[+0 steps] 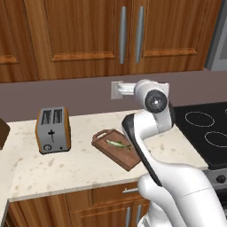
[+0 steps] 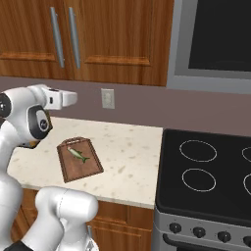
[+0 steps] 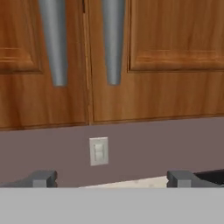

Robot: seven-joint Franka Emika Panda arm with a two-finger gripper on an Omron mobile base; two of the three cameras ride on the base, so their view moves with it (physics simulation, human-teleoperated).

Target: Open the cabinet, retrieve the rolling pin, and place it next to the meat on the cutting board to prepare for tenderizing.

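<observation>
Access: cabinet (image 3: 113,65) doors shut, twin bar handles (image 3: 113,39) side by side. Open air between gripper (image 3: 111,178) and doors. Counter (image 1: 80,166): toaster (image 1: 53,130) left, cutting board (image 1: 116,150) centre; gap between apparently passable.

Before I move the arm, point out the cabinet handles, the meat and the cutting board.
cabinet handles (image 3: 113,41): hand view, lower part of the right bar.
meat (image 1: 118,143): left base view, middle of its body.
cutting board (image 2: 87,169): right base view, bare wood near the front corner.
</observation>
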